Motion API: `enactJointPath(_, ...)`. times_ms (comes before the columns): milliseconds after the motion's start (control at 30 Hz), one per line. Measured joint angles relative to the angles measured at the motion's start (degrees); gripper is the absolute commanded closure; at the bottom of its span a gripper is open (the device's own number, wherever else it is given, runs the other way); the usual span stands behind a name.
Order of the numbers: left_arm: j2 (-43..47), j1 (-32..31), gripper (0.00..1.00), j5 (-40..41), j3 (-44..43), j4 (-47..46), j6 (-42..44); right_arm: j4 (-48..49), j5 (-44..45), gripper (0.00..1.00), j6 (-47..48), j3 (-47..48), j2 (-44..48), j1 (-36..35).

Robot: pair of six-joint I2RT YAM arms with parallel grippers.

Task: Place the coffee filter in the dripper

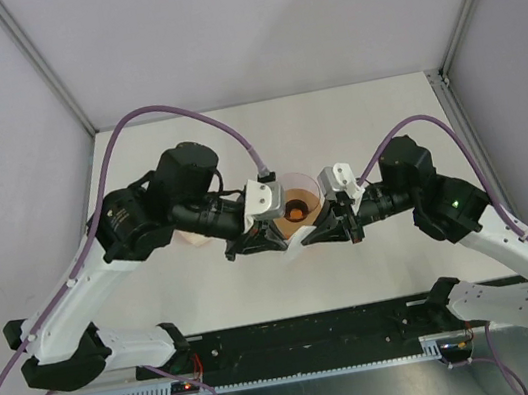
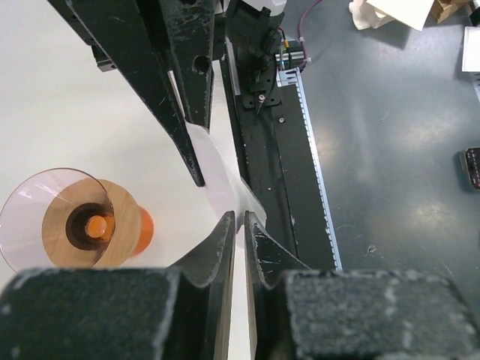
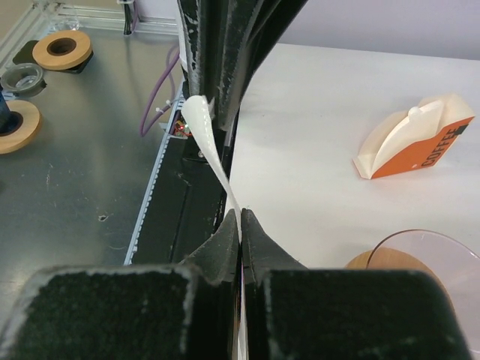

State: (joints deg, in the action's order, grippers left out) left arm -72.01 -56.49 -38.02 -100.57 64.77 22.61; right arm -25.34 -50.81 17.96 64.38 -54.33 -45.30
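The coffee filter (image 3: pixel 214 157), a thin white paper, hangs between my two grippers just in front of the dripper (image 1: pixel 296 197). The dripper is a translucent pink funnel on a wooden collar, with an orange base. My right gripper (image 3: pixel 241 215) is shut on one edge of the filter. My left gripper (image 2: pixel 240 219) faces it from the other side; its jaws are shut with the filter's (image 2: pixel 221 176) other edge between their tips. In the left wrist view the dripper (image 2: pixel 30 206) lies to the left of the jaws. In the top view both grippers (image 1: pixel 285 242) (image 1: pixel 309 237) meet tip to tip.
A cream stack of folded filters in an orange holder (image 3: pixel 412 146) lies on the white table. A black rail (image 2: pixel 277 165) runs along the table's near edge. Rolls of tape sit on the metal surface beyond the rail.
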Motion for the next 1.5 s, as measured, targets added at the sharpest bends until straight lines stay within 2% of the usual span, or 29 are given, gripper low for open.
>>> enactJointPath(167,-0.28,-0.09,0.87,3.32,0.5,-1.07,-1.73,0.28,-0.04,1.0,-0.33,0.0,-0.07,0.0)
enactJointPath(300,-0.76,-0.11,0.74,7.63,0.5,-2.45,-2.73,0.33,-0.37,1.0,-0.33,0.0,-0.11,0.0)
enactJointPath(400,-0.87,-0.11,0.69,8.02,0.52,-3.13,-3.15,0.33,-0.48,1.0,-0.31,0.0,-0.11,0.0)
enactJointPath(467,-0.85,-0.13,0.73,7.52,0.55,-3.26,-3.15,0.33,-0.44,1.0,-0.31,0.0,-0.11,0.09)
enactJointPath(600,-0.79,-0.13,0.95,5.42,1.29,-3.39,-3.08,0.33,-0.39,1.0,-0.46,0.0,-0.11,0.94)
enactJointPath(700,-0.79,-0.13,0.99,3.15,1.49,-3.26,-2.64,0.46,0.11,1.0,-1.2,0.0,-0.15,2.03)
enactJointPath(833,-0.61,-0.13,1.0,2.25,1.49,-3.13,-2.62,1.64,1.62,0.93,-2.91,0.0,-0.26,3.32)
enactJointPath(967,-0.61,-0.13,1.0,4.72,1.49,-3.17,-2.71,3.43,4.63,0.99,-4.66,0.0,-0.28,4.37)
enactJointPath(1367,-0.61,-0.13,1.0,12.9,1.36,-4.11,-3.15,5.55,1.44,1.0,-6.25,0.04,-0.92,5.03)
enactJointPath(1500,-0.61,-0.13,0.91,14.62,1.36,-4.28,-3.15,5.22,0.26,1.0,-5.68,0.04,-1.05,4.74)
